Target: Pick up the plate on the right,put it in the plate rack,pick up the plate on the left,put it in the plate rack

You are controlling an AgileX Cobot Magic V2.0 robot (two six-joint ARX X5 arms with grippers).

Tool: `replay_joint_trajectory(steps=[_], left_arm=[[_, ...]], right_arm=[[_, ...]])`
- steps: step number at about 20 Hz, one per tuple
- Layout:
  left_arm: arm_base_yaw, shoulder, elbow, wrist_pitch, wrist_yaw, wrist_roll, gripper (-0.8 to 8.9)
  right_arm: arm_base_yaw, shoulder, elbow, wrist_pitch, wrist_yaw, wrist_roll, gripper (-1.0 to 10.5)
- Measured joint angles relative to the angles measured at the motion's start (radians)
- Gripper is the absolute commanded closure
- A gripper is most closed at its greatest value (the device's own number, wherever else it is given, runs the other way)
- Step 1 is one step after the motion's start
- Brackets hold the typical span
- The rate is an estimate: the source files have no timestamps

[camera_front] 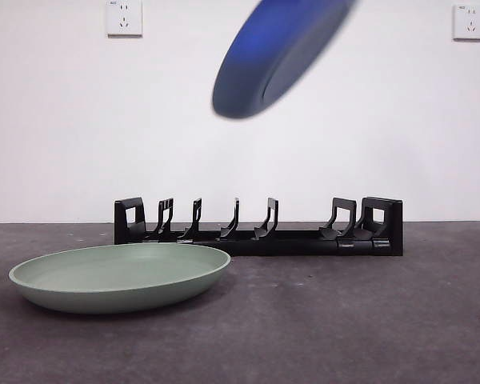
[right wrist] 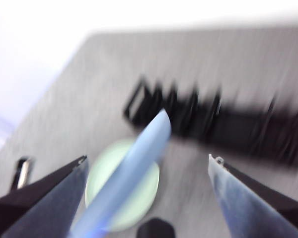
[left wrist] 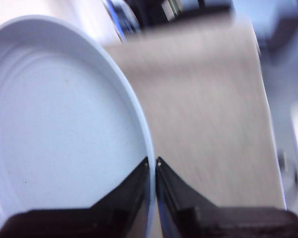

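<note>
Front camera sits low, level with the plate rack; right wrist overlooks it.

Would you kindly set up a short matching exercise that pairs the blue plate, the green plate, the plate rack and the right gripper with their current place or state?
Things:
1. blue plate
2. green plate
3. plate rack
4. right gripper

Places or states:
A. lying flat on the table, in front of the rack
B. open, holding nothing
C. tilted in the air, rim pinched by the left gripper
D. standing on the table with no plate in it

Pairs: 1-C, 2-A, 3-D, 4-B
</note>
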Motion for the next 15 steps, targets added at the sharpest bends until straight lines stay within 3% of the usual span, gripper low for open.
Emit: replay_joint_trajectory(steps=[3, 6, 10, 15], left_arm=[[0.145, 0.0, 0.0, 0.214, 0.095, -0.2, 8.22], [0.293, 0.006, 0.0, 0.335, 0.161, -0.352, 8.22], [0.425, 0.069, 0.0, 0.451, 0.245, -0.49, 8.22], [0.497, 0.172, 0.0, 0.492, 0.282, -0.598, 8.22]], right_arm=[[0.0, -0.057, 0.043, -0.058, 0.003, -0.006, 5.4], [0.0, -0.058, 0.043, -0.134, 0.004, -0.031, 5.4], [0.0, -0.041, 0.042, -0.156, 0.004, -0.041, 5.4], [0.0, -0.036, 0.042, -0.158, 0.003, -0.042, 5.4]])
